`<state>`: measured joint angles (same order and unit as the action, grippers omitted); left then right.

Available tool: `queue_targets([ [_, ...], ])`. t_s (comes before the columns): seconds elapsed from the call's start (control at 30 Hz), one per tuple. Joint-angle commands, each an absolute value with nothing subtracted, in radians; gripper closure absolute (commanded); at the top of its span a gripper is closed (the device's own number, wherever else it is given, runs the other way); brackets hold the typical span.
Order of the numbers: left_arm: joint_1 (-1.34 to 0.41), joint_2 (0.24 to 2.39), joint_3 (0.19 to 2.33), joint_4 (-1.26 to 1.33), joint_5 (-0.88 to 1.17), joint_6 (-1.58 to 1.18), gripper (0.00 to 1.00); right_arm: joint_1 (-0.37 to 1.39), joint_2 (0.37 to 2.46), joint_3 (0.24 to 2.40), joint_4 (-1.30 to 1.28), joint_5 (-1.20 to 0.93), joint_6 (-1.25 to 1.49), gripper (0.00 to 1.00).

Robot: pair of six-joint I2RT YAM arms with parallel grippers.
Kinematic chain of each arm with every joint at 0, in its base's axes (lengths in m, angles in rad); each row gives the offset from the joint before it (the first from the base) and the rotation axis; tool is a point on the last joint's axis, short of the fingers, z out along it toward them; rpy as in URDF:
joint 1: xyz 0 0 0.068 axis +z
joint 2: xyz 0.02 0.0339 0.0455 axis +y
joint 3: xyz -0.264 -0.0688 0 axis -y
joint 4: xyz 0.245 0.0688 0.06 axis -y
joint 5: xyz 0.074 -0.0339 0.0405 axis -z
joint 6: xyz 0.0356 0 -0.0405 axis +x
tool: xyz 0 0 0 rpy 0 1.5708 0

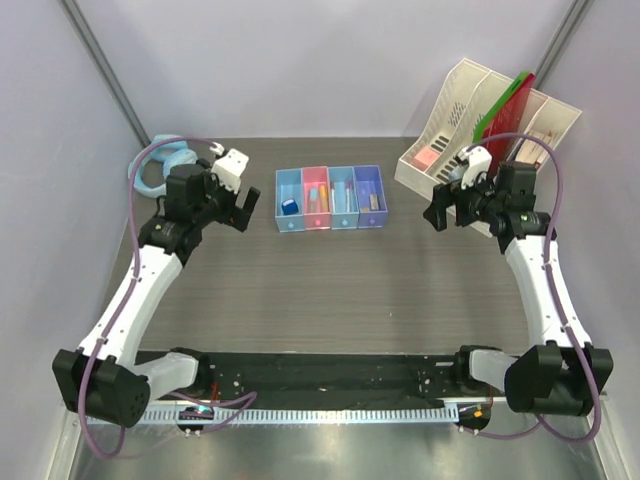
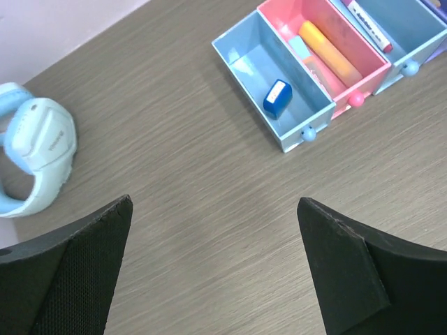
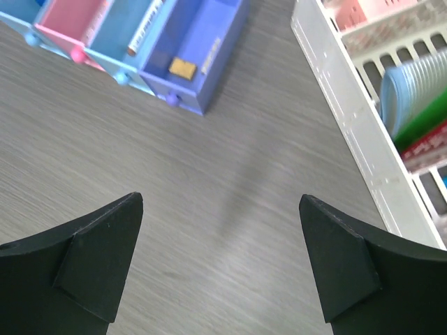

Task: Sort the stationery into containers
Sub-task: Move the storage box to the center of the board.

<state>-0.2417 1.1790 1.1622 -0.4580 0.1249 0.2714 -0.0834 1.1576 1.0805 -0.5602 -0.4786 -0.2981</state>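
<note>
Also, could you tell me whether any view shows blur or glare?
Top external: sharp, evenly lit. Left wrist: crisp, pale sheen inside the translucent blue plastic bin. Right wrist: the cream slotted file organiser looks blurred; a faint shadow crosses the grey wood-grain table.

Right wrist view. My right gripper [image 3: 220, 202], fingers spread wide, above the grey table [image 3: 230, 237]. Upper left: purple bin [image 3: 222, 49] holding a gold clip [image 3: 183, 68]; adjoining blue bin [image 3: 112, 42] with a white pen [image 3: 143, 31]. Right: cream file organiser [image 3: 349, 118].

White links [image 1: 135, 295], black joints [image 1: 186, 195], purple cables [image 1: 560, 200]; left hand [image 1: 245, 212], right hand [image 1: 437, 212] black.
</note>
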Motion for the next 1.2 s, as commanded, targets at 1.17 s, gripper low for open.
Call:
queue_targets([
  [1.17, -0.321, 2.026, 1.569, -0.144, -0.04, 0.21, 0.0, 0.179, 2.026, 1.586, -0.296, -0.301, -0.124, 0.0],
])
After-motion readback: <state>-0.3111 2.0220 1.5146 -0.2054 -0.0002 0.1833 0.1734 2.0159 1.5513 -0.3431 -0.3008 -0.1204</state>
